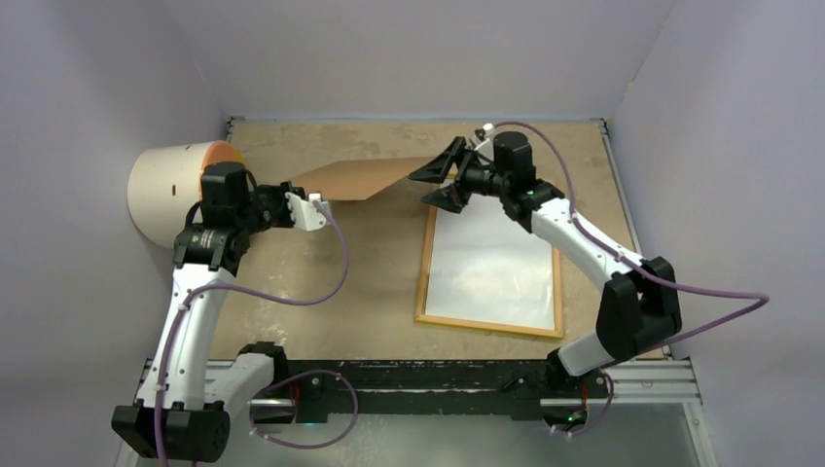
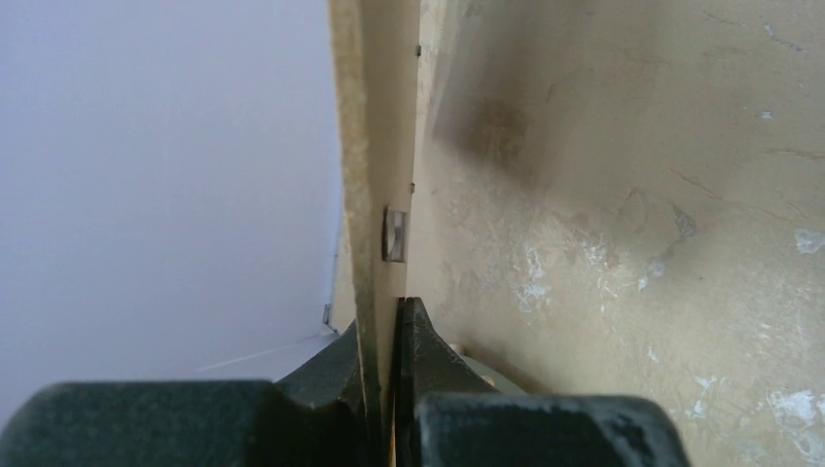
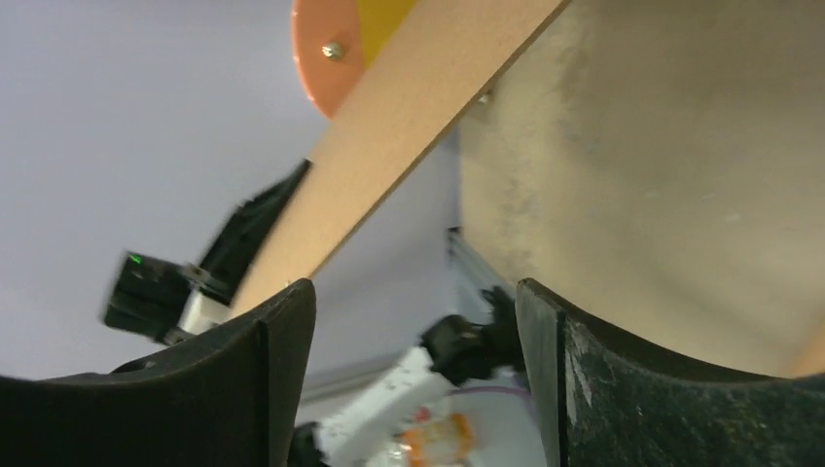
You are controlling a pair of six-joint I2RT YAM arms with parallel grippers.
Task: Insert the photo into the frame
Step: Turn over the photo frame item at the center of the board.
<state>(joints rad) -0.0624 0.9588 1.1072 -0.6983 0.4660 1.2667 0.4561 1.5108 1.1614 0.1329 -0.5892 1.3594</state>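
— How far along?

— Hard to call. Frame [image 1: 425,268] flat on the table [image 1: 370,292], on the right arm's side, light wood rim up. White surface [image 1: 491,268] filling its opening (maybe the photo face down, maybe only the pane; cannot tell). No printed picture visible anywhere.

— And the backing board [image 1: 365,178]?

— Off the frame, up in the air, slanting between the two arms past the frame's far-left corner. Pinched at its left end by the left gripper [image 1: 290,197], fingers [image 2: 428,365] clamped tight on the edge in the wrist view.

— Right gripper [image 1: 446,178]?

— Spread wide at the board's right end, gripping nothing. Board edge just beyond the fingertips, not touching as far as the wrist view shows.

— Left to do, then?

— Probably: make sure of the photo in the opening, then lay the board back over it. Closing up not yet done.

— Frame relative to the fingers?

— Just below the right gripper, far corner almost under it. Well apart from the left.
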